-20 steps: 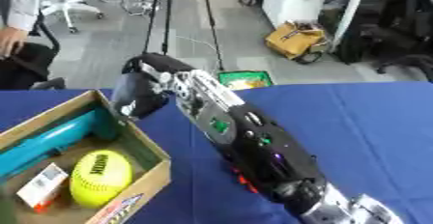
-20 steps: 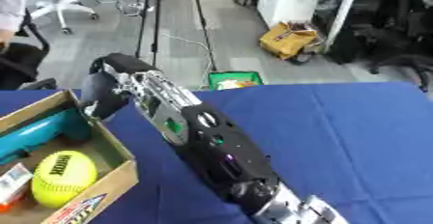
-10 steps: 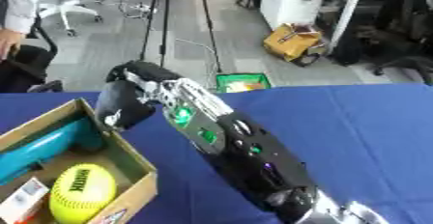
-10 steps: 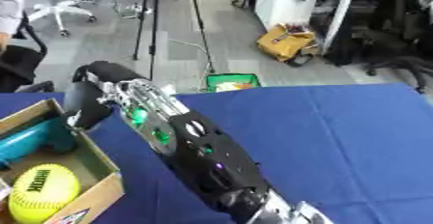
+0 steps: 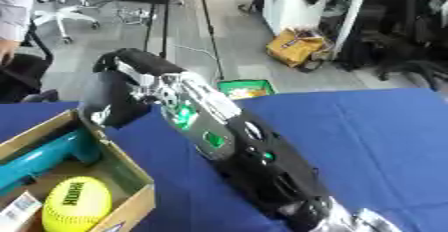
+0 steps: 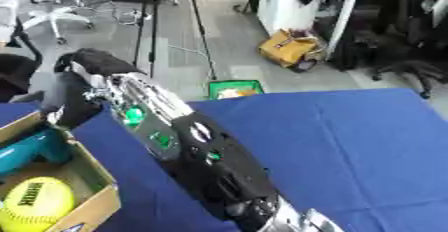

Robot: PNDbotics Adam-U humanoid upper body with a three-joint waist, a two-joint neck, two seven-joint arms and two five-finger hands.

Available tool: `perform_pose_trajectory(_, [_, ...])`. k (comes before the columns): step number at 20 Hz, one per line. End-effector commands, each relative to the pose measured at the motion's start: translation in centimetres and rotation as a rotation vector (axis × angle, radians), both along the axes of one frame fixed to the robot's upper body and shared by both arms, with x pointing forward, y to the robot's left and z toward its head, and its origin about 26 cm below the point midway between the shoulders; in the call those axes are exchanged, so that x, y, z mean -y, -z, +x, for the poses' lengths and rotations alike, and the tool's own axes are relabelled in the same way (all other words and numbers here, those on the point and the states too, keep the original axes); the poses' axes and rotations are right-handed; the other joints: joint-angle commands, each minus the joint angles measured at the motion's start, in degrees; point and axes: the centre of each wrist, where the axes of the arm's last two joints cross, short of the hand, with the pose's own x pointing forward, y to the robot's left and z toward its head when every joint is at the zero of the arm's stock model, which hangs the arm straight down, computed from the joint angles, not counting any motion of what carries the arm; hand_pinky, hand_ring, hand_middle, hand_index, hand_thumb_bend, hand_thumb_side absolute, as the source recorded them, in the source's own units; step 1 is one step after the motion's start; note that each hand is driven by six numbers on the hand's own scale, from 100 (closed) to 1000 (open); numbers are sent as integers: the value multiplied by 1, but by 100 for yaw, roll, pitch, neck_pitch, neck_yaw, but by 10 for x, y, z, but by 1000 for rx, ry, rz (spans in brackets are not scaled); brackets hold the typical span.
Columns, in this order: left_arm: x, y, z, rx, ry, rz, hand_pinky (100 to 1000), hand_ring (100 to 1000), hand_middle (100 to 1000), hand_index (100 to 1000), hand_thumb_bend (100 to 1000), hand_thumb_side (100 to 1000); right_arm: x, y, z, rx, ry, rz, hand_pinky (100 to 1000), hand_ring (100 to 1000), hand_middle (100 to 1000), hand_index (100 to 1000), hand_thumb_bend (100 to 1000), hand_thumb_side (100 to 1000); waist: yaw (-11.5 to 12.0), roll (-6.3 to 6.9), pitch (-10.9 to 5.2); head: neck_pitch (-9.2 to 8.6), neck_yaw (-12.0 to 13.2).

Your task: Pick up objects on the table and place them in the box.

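Box with one yellow ball, one teal tool, right hand above, grip unclear.

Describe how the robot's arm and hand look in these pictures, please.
The right arm is bulky and black, with silver-grey plates along its upper part and small green lights glowing on its casing. Silver metal shows near the lower edge. The right hand is black, seen above the cardboard box.

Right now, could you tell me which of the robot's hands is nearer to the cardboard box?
The right. The right hand hangs at the box's far right corner, fingers roughly level beside the teal object. The left hand shows in neither view.
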Motion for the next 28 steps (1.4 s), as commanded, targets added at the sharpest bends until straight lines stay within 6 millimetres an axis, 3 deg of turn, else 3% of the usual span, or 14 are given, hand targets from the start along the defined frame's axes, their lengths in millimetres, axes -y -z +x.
perform_pose_trajectory(1, [-3, -5, -3, 18, -2, 10, 1000, 913, 970, 858, 100, 827, 2, -20, -19, 68, -3, 11, 100, 458, 443, 461, 100, 310, -5, 32, -173, -22, -18])
perform_pose_trajectory(12, [-4, -5, -3, 20, -4, 10, 1000, 913, 970, 858, 100, 827, 1, -26, -34, 79, -23, 6, 100, 454, 438, 459, 100, 313, -53, 43, -214, 35, -28])
perform_pose_trajectory(28, [0, -9, -2, 40, 13, 4, 1000, 913, 968, 858, 100, 823, -11, -19, -20, 75, -7, 7, 100, 449, 432, 456, 100, 326, 160, 15, -119, -84, -159])
